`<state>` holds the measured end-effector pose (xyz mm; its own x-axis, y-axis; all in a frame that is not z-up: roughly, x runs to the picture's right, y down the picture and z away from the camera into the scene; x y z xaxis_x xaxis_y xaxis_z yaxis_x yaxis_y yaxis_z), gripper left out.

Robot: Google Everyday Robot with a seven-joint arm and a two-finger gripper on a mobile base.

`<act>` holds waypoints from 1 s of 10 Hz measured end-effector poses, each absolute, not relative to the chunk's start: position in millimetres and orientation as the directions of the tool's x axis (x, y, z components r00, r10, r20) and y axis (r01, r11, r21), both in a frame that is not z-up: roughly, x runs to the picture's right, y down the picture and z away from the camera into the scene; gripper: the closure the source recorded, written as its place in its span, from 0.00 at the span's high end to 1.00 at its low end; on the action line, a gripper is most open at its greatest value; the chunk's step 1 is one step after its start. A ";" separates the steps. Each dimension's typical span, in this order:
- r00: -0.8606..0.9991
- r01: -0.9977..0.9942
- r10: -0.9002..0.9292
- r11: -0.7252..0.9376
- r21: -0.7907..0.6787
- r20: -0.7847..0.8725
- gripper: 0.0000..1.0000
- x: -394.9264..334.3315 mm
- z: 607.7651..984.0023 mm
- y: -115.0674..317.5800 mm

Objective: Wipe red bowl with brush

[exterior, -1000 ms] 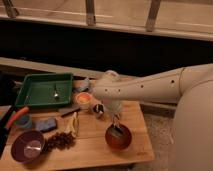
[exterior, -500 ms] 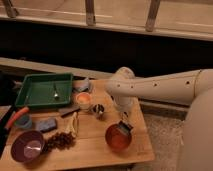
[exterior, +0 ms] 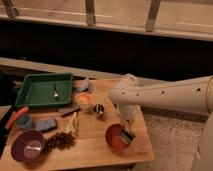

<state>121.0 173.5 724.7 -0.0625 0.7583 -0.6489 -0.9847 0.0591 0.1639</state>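
Observation:
The red bowl (exterior: 115, 138), glossy orange-red, sits near the front right corner of the wooden table (exterior: 95, 150). My gripper (exterior: 127, 131) hangs straight down from the white arm that reaches in from the right. It is at the bowl's right rim and is shut on the brush (exterior: 129, 136), a small dark thing with a pale greyish head. The brush head rests at the inner right edge of the bowl. The gripper and the brush hide part of the bowl's right side.
A green tray (exterior: 35, 97) holding a spoon (exterior: 56, 93) sits at the back left. Mid-table are a pale-orange cup (exterior: 83, 101) and a small dark cup (exterior: 98, 110). Left front: purple bowl (exterior: 27, 146), grapes (exterior: 60, 141), banana (exterior: 74, 124), blue sponge (exterior: 46, 125), orange-handled tool (exterior: 15, 118).
The arm has swung to the right, and the gripper with the brush has slid from over the bowl's middle to its right rim. The bowl has stayed in place.

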 end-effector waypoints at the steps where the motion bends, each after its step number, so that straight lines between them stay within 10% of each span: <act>1: -0.025 -0.987 0.756 0.084 0.135 -0.654 0.00 105.9 727.7 172.2; 10: -0.057 -0.983 0.777 0.068 0.173 -0.627 0.00 122.0 737.5 146.4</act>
<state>122.0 146.4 737.5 -0.0570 0.7770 -0.6270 -0.9825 0.0678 0.1733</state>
